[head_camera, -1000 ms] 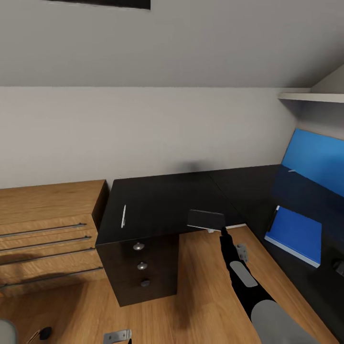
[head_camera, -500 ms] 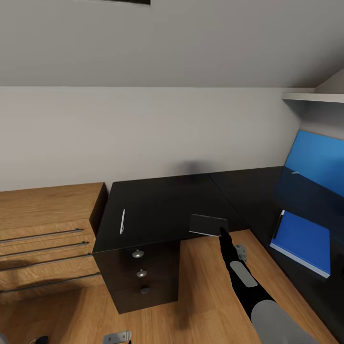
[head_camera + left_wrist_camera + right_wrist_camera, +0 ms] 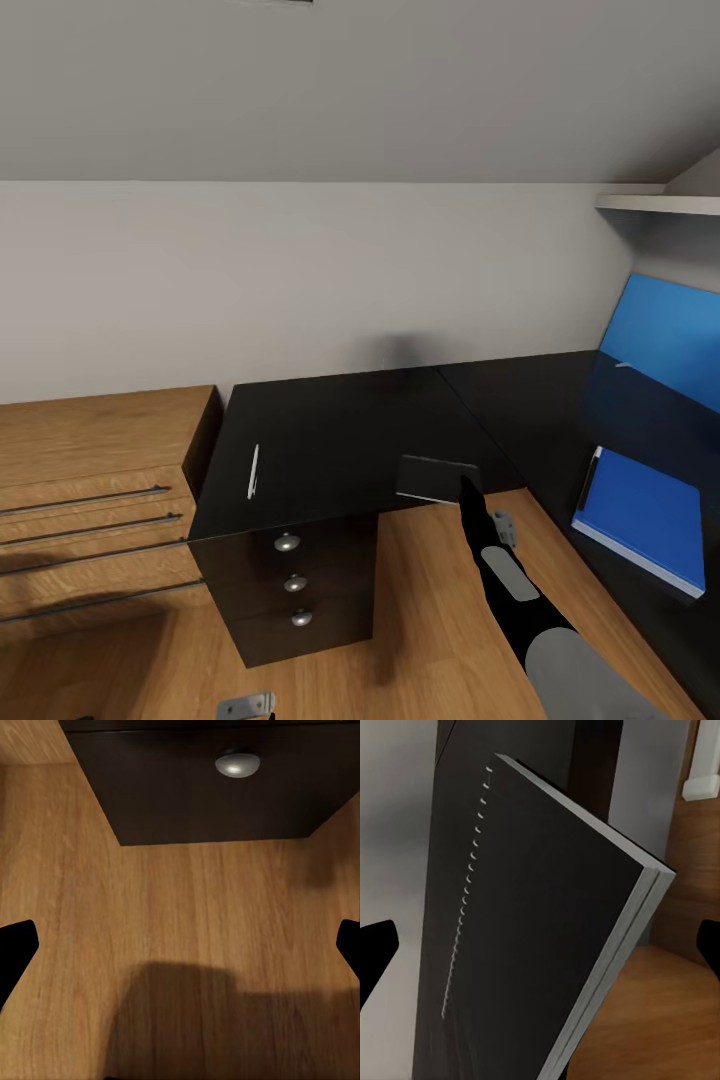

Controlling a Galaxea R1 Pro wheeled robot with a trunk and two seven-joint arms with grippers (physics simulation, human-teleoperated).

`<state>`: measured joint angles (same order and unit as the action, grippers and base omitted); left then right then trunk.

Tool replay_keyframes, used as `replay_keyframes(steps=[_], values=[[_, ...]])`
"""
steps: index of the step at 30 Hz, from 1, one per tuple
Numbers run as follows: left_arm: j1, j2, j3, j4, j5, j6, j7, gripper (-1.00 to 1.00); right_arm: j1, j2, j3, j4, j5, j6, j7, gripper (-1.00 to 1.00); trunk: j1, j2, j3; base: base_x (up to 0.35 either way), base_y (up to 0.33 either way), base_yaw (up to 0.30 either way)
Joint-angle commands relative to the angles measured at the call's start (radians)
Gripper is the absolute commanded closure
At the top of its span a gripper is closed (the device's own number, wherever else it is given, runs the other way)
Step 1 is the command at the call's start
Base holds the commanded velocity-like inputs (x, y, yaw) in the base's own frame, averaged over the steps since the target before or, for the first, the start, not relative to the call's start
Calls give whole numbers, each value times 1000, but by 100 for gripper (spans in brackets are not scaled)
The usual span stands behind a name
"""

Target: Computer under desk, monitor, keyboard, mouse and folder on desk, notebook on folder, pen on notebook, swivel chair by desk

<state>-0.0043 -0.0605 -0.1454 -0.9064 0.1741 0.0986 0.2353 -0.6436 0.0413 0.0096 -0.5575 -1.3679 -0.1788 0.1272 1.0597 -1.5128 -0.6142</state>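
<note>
Starting at the left edge of the head view, a light wooden counter [image 3: 100,420] shows warm grain and a front of drawers with long thin metal rails. Next to it sits the desk [image 3: 350,440], its glossy black top turning an L-shaped corner toward the right wall, and on that top near the left end lies the pen [image 3: 253,472], a thin white stick, flat and alone. Under that end hangs a dark three-drawer unit [image 3: 295,580] with round silver knobs; the left wrist view looks down at one such knob [image 3: 238,762] and at the wood-plank floor [image 3: 180,945], with the left gripper [image 3: 180,945] spread wide, its black fingertips at the two picture edges and nothing between them. Moving right, the right arm reaches toward the desk's inner corner, and the right gripper [image 3: 466,487] is open above the notebook [image 3: 436,478], a dark rectangular book; in the right wrist view the notebook [image 3: 547,930] shows a matte dark cover, a row of small pale binding marks and a grey block of pages, not gripped by the wide-spread fingers. Farther right, the folder [image 3: 640,520] lies flat on the desk's right wing, bright blue with a dark strip along one edge, its colour mirrored in a glossy surface behind it.
</note>
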Motion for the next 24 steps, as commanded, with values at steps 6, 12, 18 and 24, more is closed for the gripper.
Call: replay_keyframes(steps=[6,12,18,24], values=[[0,1,-3,-2,8,4,8,-100,-1,0,1,1,-9,-4,5,100,0,0,-1,2,0,0],[0,1,-3,-2,8,4,7,-100,-1,1,0,1,-10,-7,6,100,0,0,-1,0,0,0],[0,0,-3,-2,8,4,6,-100,-1,0,0,1,-10,-8,8,100,0,0,-1,0,0,0],[0,-1,-3,-2,7,4,6,-100,-1,0,1,-2,-10,-9,8,100,-8,14,5,0,0,0]])
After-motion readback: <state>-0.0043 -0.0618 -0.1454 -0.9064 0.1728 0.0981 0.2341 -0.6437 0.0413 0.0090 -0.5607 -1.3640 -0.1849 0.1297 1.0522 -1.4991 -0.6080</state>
